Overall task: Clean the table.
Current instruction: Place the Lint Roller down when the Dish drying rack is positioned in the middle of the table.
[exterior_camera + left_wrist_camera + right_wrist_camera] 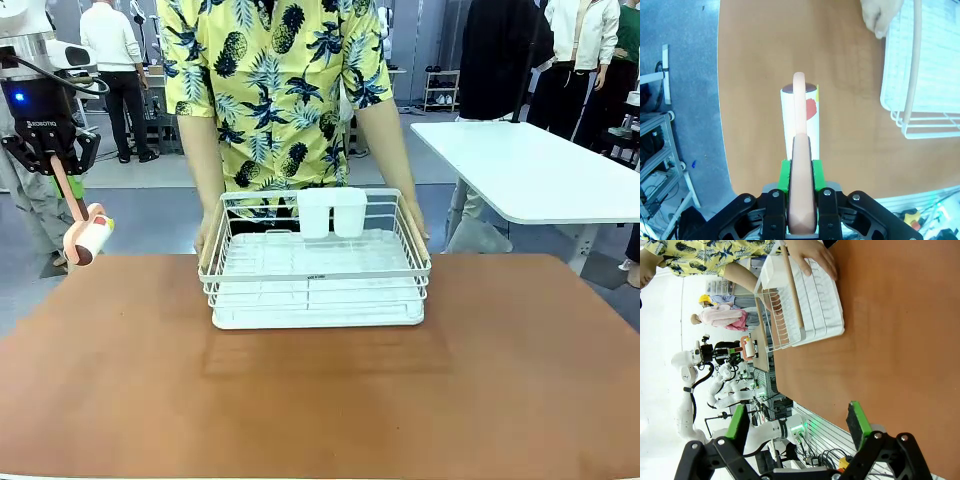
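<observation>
We hold a lint roller (84,243) in our left pincer (62,168), which is clamped on its pink handle up in the air, off the left of the dish rack (315,262) and beyond the counter's (320,400) left far corner. From the left wrist the roller's white drum (800,117) hangs over the counter's brown top (765,60), not touching it as far as we can tell. Our right pincer (797,427) stands with fingers apart and empty, above the counter near its edge, well away from the rack. The person's hands (205,240) grip both sides of the rack, which sits at the middle of the counter's far half. The counter, the thing we must clean, spreads wide beneath the rack and looks bare around it. We judge the risk this way: sweeping toward the rack while the hands are on it could bump a wrist or shove the rack; and though the handle is held around its middle, pressing down hard could still twist the roller in the pads
</observation>
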Robot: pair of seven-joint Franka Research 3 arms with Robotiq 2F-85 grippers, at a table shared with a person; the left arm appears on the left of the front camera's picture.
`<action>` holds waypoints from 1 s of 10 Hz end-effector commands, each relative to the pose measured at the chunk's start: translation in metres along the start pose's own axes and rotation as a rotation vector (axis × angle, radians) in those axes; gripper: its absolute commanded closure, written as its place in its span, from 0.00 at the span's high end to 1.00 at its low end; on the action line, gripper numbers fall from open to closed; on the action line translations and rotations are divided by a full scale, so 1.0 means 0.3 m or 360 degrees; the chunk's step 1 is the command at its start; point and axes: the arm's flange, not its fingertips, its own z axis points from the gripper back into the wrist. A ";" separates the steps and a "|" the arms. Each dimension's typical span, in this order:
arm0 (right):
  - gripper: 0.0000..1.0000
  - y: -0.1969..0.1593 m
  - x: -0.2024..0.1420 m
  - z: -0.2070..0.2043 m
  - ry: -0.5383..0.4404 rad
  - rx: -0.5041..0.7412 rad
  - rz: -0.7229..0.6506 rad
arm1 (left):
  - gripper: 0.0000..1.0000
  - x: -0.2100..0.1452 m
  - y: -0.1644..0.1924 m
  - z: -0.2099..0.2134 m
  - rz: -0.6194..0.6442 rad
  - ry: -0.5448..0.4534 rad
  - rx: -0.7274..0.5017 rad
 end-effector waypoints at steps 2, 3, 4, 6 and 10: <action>1.00 0.007 -0.001 0.002 0.0001 0.0009 0.0011 | 0.21 0.000 0.006 0.005 -0.0004 -0.0011 0.0001; 1.00 0.007 -0.001 0.002 0.0001 0.0009 0.0011 | 0.21 0.000 0.006 0.005 -0.0004 -0.0011 0.0001; 1.00 0.007 -0.001 0.002 0.0001 0.0009 0.0011 | 0.21 0.000 0.006 0.005 -0.0004 -0.0011 0.0001; 1.00 0.007 -0.001 0.002 0.0001 0.0009 0.0011 | 0.21 0.000 0.006 0.005 -0.0004 -0.0011 0.0001; 1.00 0.007 -0.001 0.002 0.0001 0.0009 0.0011 | 0.21 0.000 0.006 0.005 -0.0004 -0.0011 0.0001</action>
